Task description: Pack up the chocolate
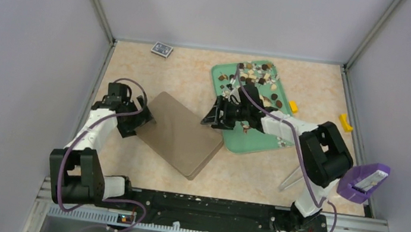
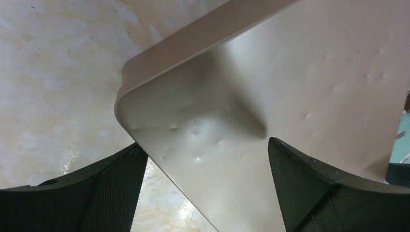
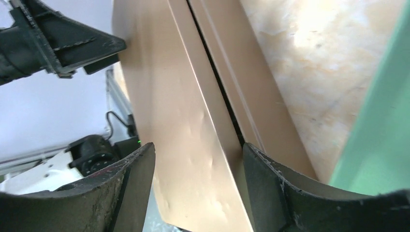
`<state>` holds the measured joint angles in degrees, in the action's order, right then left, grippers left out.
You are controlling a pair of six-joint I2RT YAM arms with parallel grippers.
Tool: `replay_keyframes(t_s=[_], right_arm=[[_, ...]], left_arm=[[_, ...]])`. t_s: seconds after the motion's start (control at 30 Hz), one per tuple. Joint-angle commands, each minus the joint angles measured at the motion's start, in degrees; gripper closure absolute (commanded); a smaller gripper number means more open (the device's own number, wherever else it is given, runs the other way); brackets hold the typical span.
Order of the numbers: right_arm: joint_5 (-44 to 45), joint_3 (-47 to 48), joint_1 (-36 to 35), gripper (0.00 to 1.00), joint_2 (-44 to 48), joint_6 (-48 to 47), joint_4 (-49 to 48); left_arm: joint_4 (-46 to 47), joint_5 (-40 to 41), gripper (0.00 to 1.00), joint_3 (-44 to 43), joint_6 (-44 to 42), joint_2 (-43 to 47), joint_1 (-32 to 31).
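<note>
The chocolate (image 1: 255,74), several small dark brown, tan and cream pieces, lies at the far end of a green tray (image 1: 250,143). A flat tan box (image 1: 180,133) lies left of the tray. My left gripper (image 1: 144,119) is open at the box's left corner, which sits between its jaws in the left wrist view (image 2: 208,193). My right gripper (image 1: 215,116) is open at the box's right corner. In the right wrist view (image 3: 198,188) the tan lid (image 3: 193,145) stands between the fingers, with a dark gap between it and the base (image 3: 256,96).
Two small yellow blocks (image 1: 293,106) (image 1: 345,122) lie right of the tray. A small patterned card pack (image 1: 162,50) lies at the far wall. A purple holder (image 1: 362,181) sticks out at the right edge. Walls close in three sides.
</note>
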<state>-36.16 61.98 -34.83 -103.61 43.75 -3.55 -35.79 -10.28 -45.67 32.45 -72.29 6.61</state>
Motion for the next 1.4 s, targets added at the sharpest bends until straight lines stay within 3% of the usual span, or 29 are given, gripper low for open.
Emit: replay_keyframes(t_s=[0.0,0.47,0.8,1.37], right_arm=[[13.05,1.84,0.02,0.33,5.29,-6.45,9.32],[29.02,3.76,-6.54,0.32,14.53,-13.66,18.06],[20.85,-0.05,-11.92,0.38,16.59,-15.6,15.53],[30.71,0.15,-13.86,0.38,11.52,-16.25,23.95]], left_arm=[[3.28,-4.34,0.03,-0.47,-1.69,-0.64,0.16],[2.24,-5.61,0.03,-1.44,-2.8,-1.6,0.16],[0.62,-8.4,0.02,-4.57,-3.37,-1.64,0.16],[1.61,-9.75,0.01,-4.26,-4.35,-3.9,0.07]])
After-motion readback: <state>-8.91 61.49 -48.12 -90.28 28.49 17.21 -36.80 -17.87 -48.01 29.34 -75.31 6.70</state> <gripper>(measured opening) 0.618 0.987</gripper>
